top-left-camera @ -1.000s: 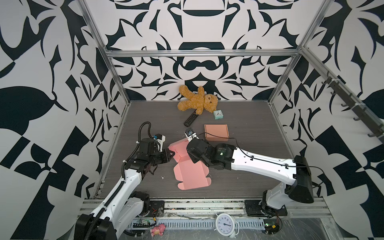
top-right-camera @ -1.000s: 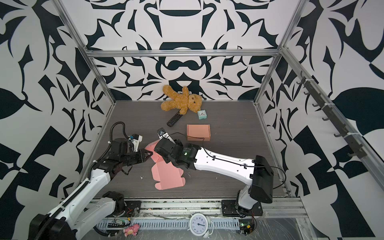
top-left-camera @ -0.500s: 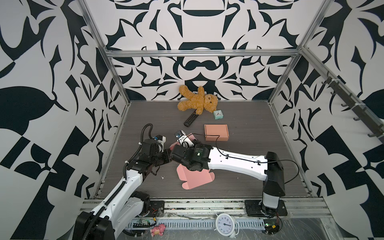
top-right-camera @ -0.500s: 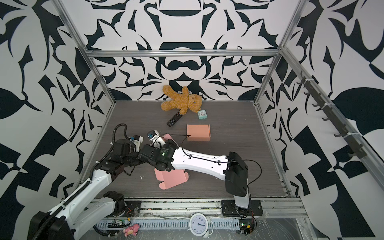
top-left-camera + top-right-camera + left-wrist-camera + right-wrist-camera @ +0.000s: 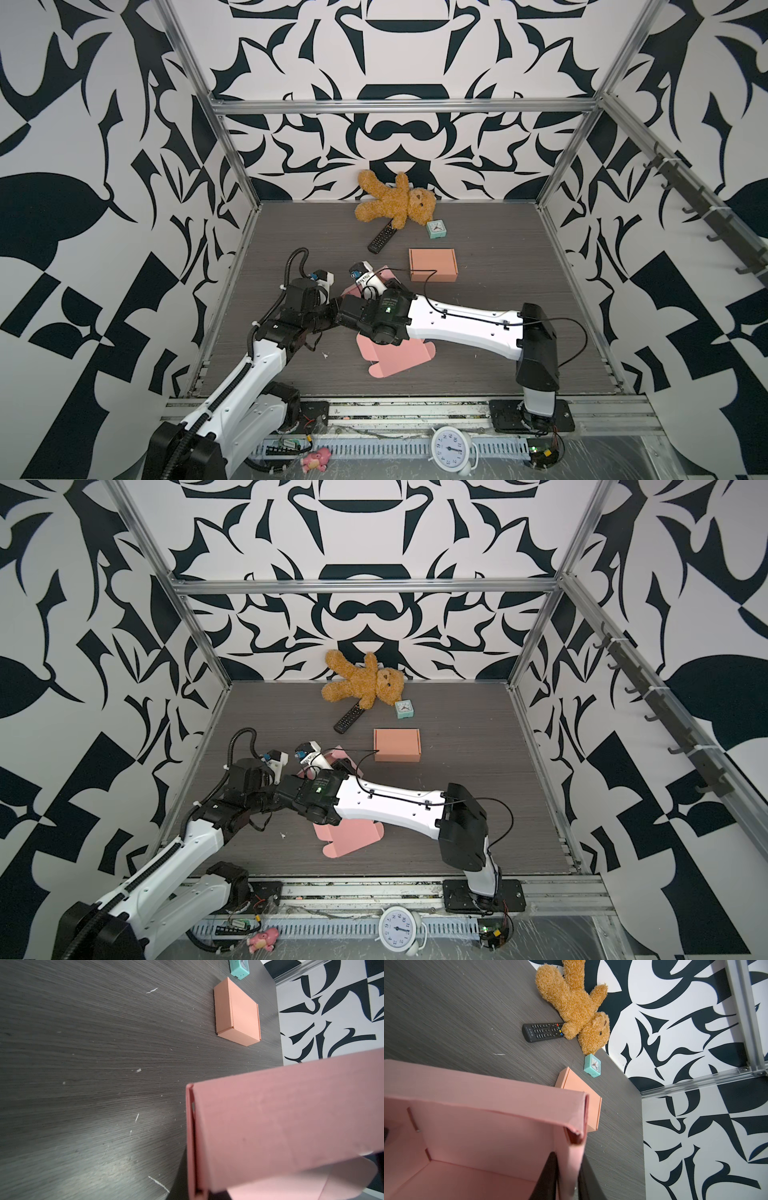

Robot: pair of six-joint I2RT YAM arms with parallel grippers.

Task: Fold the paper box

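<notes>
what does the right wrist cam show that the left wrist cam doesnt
Only the right wrist view: the teddy bear, the remote, the inside of the pink paper box, and the right claw with a dark finger on either side of one box wall.
Only the left wrist view: the orange box whole, with nothing in front of it, and the pink paper box's outer face.
Both: the pink paper box, the orange box, the teal clock and the dark table; the left wrist view cuts the clock at its edge.

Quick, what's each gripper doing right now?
Left gripper: closed, apparently on the pink box.
Right gripper: closing on the pink box's wall.
</notes>
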